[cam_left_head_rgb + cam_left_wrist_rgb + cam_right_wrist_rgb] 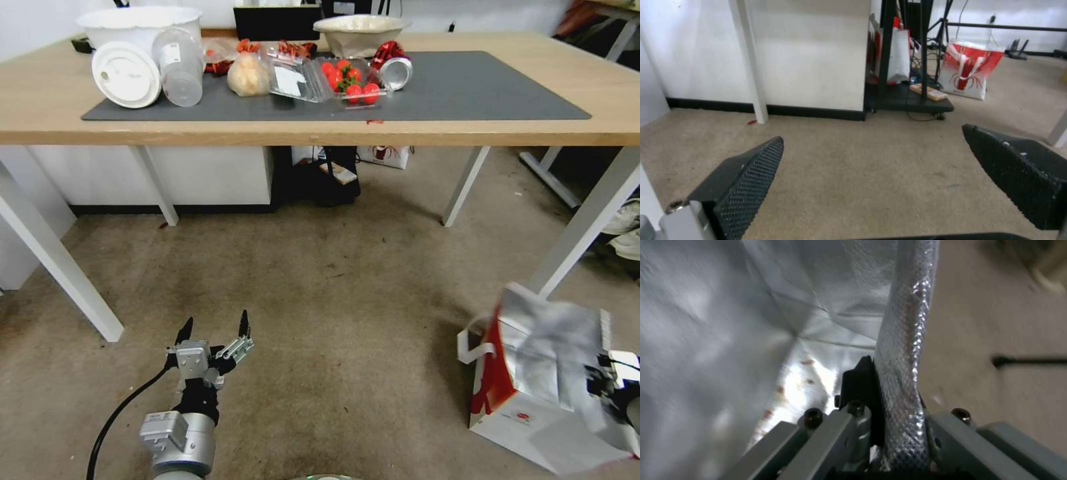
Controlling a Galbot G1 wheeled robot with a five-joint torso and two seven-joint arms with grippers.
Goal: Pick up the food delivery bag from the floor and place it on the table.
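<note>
The food delivery bag point(540, 393), white with a red side panel and silver foil lining, is tilted over the floor point(347, 320) at the lower right, beside a table leg. My right gripper point(617, 383) is shut on the bag's right rim. In the right wrist view its fingers point(862, 383) pinch the foil-lined wall point(902, 350) of the bag, with the crinkled lining beside them. My left gripper point(213, 330) hangs low over the floor at the lower left, open and empty; its mesh pads point(751, 176) stand wide apart. The table point(320, 127) with its dark grey mat point(467, 87) spans the back.
On the mat lie a white tub point(140, 23), a lid point(125, 73), a clear cup point(179, 67), a tomato box point(350, 80), a can point(395, 70) and a bowl point(360, 30). White table legs point(60, 267) flank the floor. Another red-and-white bag point(969, 70) and a black stand point(327, 177) sit under the table.
</note>
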